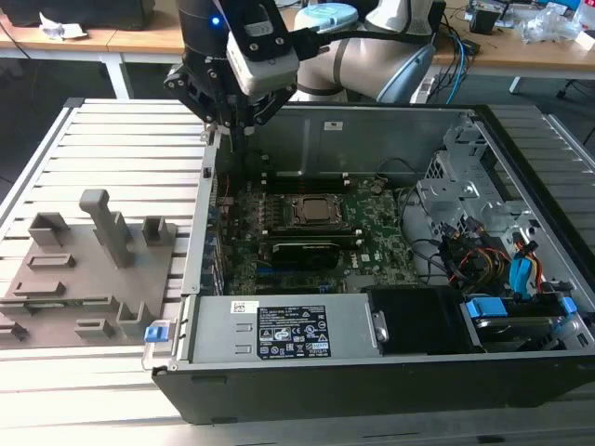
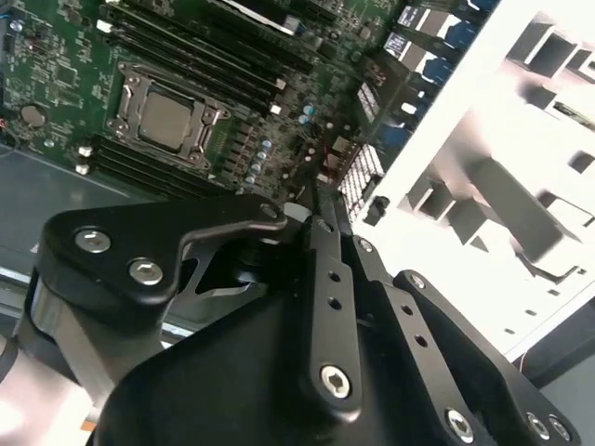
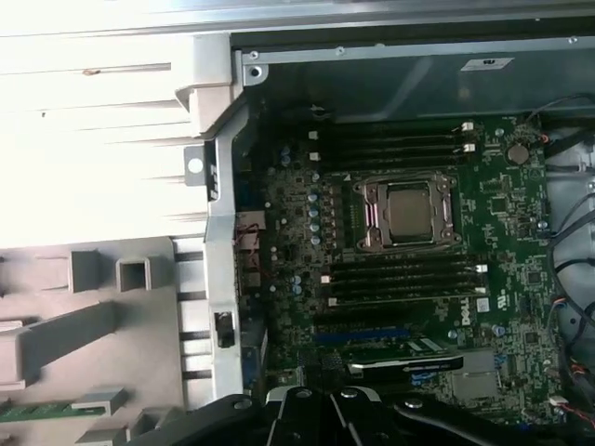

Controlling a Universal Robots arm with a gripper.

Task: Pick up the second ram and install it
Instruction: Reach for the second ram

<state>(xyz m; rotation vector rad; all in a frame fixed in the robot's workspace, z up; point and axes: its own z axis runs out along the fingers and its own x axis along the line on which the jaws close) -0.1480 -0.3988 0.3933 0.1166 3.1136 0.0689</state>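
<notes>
The second ram (image 3: 42,410) is a long, thin green circuit-board stick lying on the grey fixture (image 3: 112,325) among its raised blocks, outside the open computer case (image 3: 218,232) and well apart from the motherboard

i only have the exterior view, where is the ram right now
observer: In the first wrist view the ram, a green stick, lies in the grey fixture, outside the case.
operator: so whats under the gripper
observer: In the second wrist view the gripper hangs over the edge of the board by the case wall, off to one side of the socket.
operator: are the slots by the socket filled
observer: I cannot tell. The first wrist view shows dark slots on both sides of the socket, with white latches at their ends.
</notes>
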